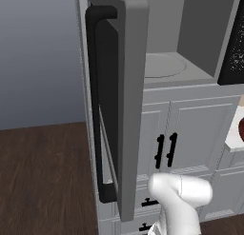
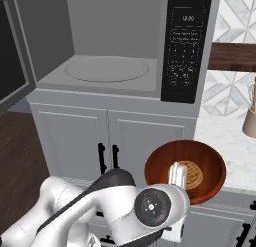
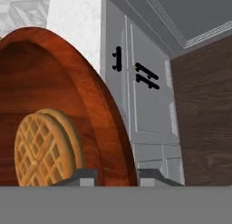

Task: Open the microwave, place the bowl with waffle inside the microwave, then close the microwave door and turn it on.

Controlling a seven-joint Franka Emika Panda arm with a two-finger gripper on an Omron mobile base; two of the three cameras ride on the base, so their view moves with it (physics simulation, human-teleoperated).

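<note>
Now the two-finger gripper (image 3: 115,175) clamps the shallow reddish-brown bowl's (image 2: 200,163) rim, with the grey microwave's open cavity (image 2: 107,71) up-left, beyond it.

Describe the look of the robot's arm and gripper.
The arm is glossy white with rounded tube-like links and dark grey bands at the joints. One joint ends in a round dark cap with a small ring mark. The gripper has two small grey fingers with blocky tips.

Glossy reddish-brown wood grain on the bowl with waffle (image 2: 202,168). Matt grey casing on the microwave (image 2: 120,41), speckled black control panel (image 2: 184,46). Dark tinted glass in the microwave door (image 1: 108,105). White veined marble bench (image 2: 222,141). Dark wood-plank floor (image 1: 43,177).
</note>
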